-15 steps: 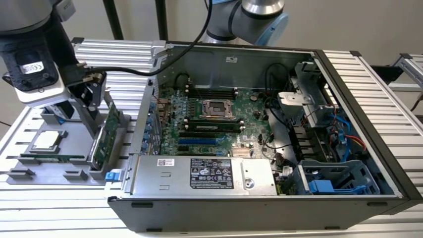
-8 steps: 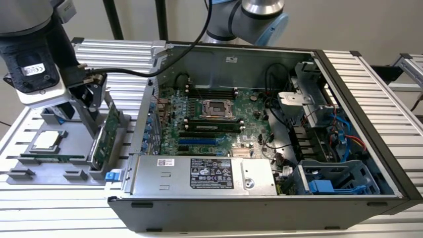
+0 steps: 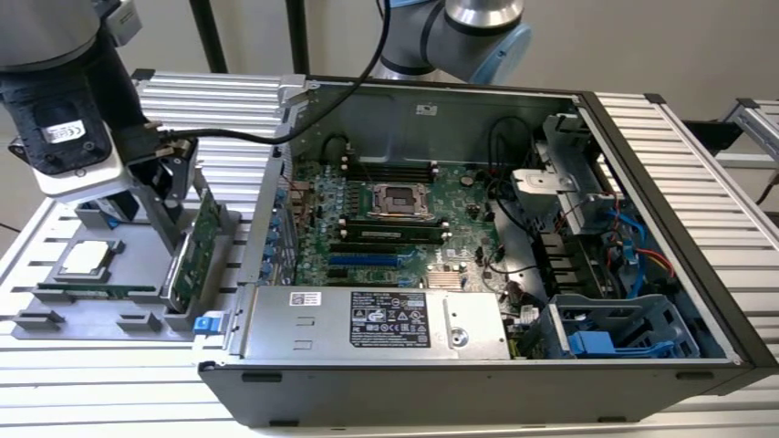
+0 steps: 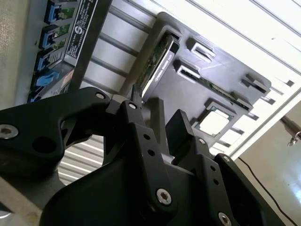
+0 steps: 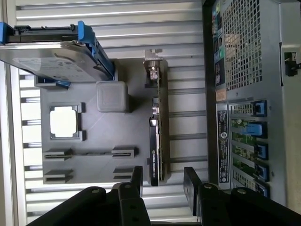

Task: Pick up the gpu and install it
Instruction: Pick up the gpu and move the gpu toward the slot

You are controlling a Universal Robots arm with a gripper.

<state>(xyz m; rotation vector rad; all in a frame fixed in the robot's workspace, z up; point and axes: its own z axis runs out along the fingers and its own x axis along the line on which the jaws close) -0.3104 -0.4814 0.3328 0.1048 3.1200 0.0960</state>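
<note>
The gpu [image 3: 199,239] stands on its long edge in a slot of the grey parts tray [image 3: 73,321], at the exterior view's left, green board facing the computer case. In the first wrist view the gpu [image 5: 157,129] is a thin strip with its silver bracket at the far end. My gripper [image 3: 168,203] hangs right over the card, open. Its two black fingers [image 5: 137,178] stand apart on either side of the card's near end. In the second wrist view the gripper [image 4: 169,125] is just short of the gpu [image 4: 157,66]. Nothing is held.
The open computer case [image 3: 718,301] lies beside the tray, with the motherboard [image 3: 365,214] and a blue expansion slot [image 3: 363,260] showing. The tray also holds a silver hard drive with blue rails [image 5: 51,56], a processor [image 3: 88,258] and a memory stick [image 3: 98,292].
</note>
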